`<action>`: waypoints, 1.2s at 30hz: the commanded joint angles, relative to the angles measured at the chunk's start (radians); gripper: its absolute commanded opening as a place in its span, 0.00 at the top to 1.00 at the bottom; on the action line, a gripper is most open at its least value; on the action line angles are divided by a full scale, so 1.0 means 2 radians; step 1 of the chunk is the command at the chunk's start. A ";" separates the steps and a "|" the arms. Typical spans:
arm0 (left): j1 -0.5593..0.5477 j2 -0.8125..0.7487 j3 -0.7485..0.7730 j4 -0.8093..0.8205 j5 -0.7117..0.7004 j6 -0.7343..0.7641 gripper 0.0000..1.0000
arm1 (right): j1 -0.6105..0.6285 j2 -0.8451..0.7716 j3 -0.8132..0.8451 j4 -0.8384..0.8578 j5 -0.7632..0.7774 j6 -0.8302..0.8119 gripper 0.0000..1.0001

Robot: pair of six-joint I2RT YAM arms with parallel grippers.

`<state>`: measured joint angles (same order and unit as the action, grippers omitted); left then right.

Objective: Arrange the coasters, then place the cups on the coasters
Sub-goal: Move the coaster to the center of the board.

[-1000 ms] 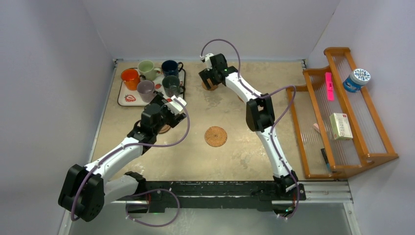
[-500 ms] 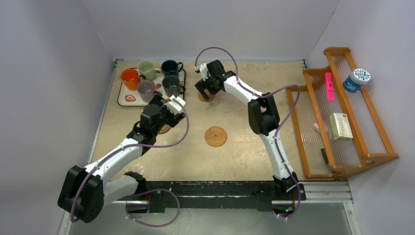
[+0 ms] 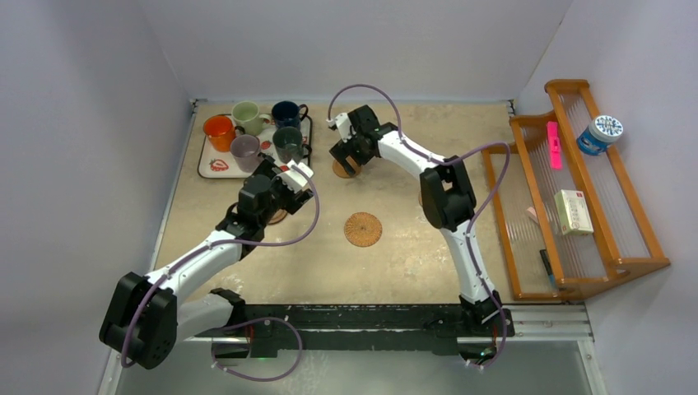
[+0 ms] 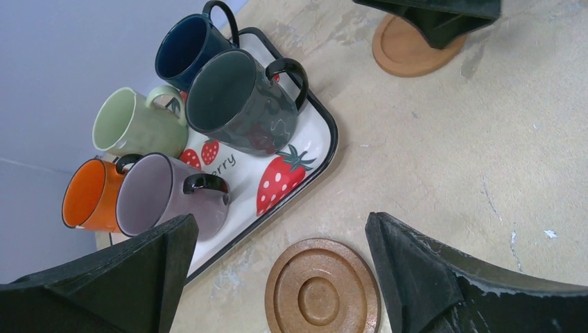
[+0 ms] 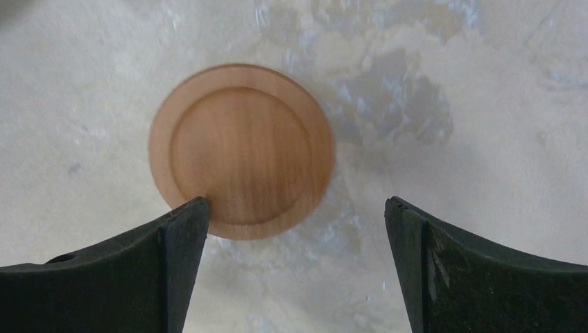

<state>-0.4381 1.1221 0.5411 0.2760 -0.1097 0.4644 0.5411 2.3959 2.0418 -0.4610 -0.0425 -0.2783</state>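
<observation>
Overhead, the left claw (image 3: 284,191) hangs over the worktop (image 3: 395,255) just on the near side of the tray (image 3: 212,169), its jaws spread wide with nothing in them. A ringed coaster (image 3: 276,217) peeks out from under it. All five cups sit on the tray at the far left: the orange cup (image 3: 219,130), pale green cup (image 3: 245,115), navy cup (image 3: 285,112), mauve cup (image 3: 244,150) and dark green cup (image 3: 287,141). The right claw (image 3: 348,156) reaches to the far middle, jaws also apart and empty, above a plain coaster (image 3: 340,170). A woven coaster (image 3: 363,229) lies alone mid-worktop, well apart from both claws. A wooden rack (image 3: 566,84) stands along the right edge (odds and ends on it).

On the left wrist camera, the black fingers (image 4: 125,277) frame the view with a wide gap between them. The ringed coaster lies flat on the worktop in that gap, close to the tray's rim. The cups stand upright on the strawberry print, the dark green one nearest the tray's corner. At the top of this view the plain coaster shows beneath the right claw's dark fingers.

On the right wrist camera, the plain coaster lies flat between the fingers (image 5: 485,277), slightly blurred and off centre. One fingertip overlaps its rim and the other stands well clear. I cannot tell whether that tip touches the wood.
</observation>
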 commanded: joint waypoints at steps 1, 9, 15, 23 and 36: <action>0.003 -0.010 -0.006 0.024 0.006 -0.008 0.00 | 0.000 -0.058 -0.058 0.007 0.034 -0.024 0.01; 0.003 -0.002 -0.005 0.026 0.006 -0.009 0.00 | -0.004 -0.128 -0.089 0.010 0.013 -0.022 0.01; 0.003 -0.003 -0.006 0.027 0.008 -0.010 0.00 | -0.013 -0.184 -0.148 0.069 0.042 -0.031 0.01; 0.003 0.005 -0.007 0.030 0.006 -0.009 0.00 | -0.014 -0.131 -0.140 0.112 0.057 0.011 0.01; 0.003 0.012 -0.009 0.036 0.002 -0.004 0.00 | -0.014 -0.064 -0.086 0.100 0.060 0.033 0.01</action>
<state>-0.4381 1.1374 0.5251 0.2981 -0.1074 0.4633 0.5140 2.2669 1.8107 -0.2577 0.0624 -0.2363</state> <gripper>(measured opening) 0.998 0.987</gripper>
